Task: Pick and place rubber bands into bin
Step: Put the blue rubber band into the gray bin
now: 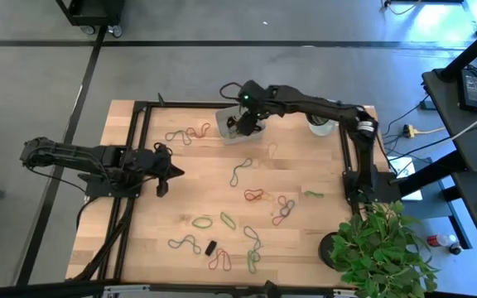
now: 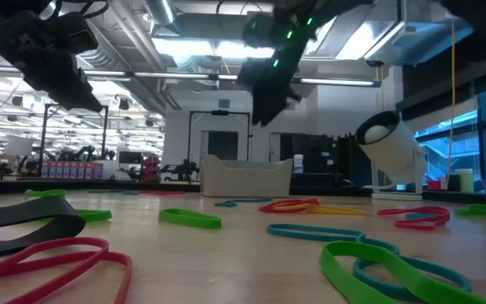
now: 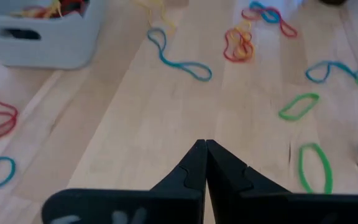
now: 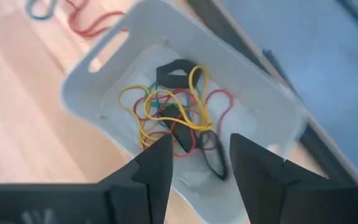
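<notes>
Arms, two, both mine. Right arm stretched across the far edge of the table (image 1: 139, 248), its claw (image 4: 199, 163) hanging directly above the bin (image 4: 92, 93), fingers spread apart and holding nothing, clear of the rim. Bin sits near the far edge of the table, toward the middle, beside the dark frame rail; inside it a tangle of yellow, red and black rubber bands (image 4: 176, 115). Left arm folded low at the left side of the table, its claw (image 3: 205, 163) pressed together, empty, pointing out over bare wood. Loose bands (image 1: 253, 195) scattered across the middle and near half of the table, well apart from the bin: green, red, blue and tan loops, a few lying just beside the bin on its left. Open wood lies between my left claw and the nearest loops. White round object (image 1: 320, 126) stands near the far right corner; potted plant (image 1: 379, 248) at the near right corner.
</notes>
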Available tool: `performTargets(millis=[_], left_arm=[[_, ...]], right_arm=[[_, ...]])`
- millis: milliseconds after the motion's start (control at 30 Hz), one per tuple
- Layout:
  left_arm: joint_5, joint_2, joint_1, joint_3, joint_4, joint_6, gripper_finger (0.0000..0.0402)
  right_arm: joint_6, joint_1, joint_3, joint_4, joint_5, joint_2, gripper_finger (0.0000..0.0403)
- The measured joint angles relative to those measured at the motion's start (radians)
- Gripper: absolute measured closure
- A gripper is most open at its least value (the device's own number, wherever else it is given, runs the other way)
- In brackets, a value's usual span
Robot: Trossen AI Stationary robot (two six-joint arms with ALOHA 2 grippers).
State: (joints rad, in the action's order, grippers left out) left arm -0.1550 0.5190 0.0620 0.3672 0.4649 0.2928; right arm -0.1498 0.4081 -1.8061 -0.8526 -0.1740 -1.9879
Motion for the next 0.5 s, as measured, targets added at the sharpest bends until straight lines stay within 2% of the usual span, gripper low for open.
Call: performTargets(millis=[233, 367, 500], left_arm=[[-0.065, 0.001, 0.0, 0.001, -0.083, 0.008, 0.0394], [-0.121, 0.015, 0.0, 0.017, -0.123, 0.012, 0.0381], [-0.194, 0.065, -0.001, 0.071, -0.125, -0.012, 0.0348]], right_arm=[[0.056, -0.093, 0.027, -0.108, 0.001, 0.152, 0.027], [0.047, -0.166, 0.184, -0.076, 0.0, 0.267, 0.0292], [-0.067, -0.246, 0.424, 0.057, 0.001, 0.399, 0.0309]])
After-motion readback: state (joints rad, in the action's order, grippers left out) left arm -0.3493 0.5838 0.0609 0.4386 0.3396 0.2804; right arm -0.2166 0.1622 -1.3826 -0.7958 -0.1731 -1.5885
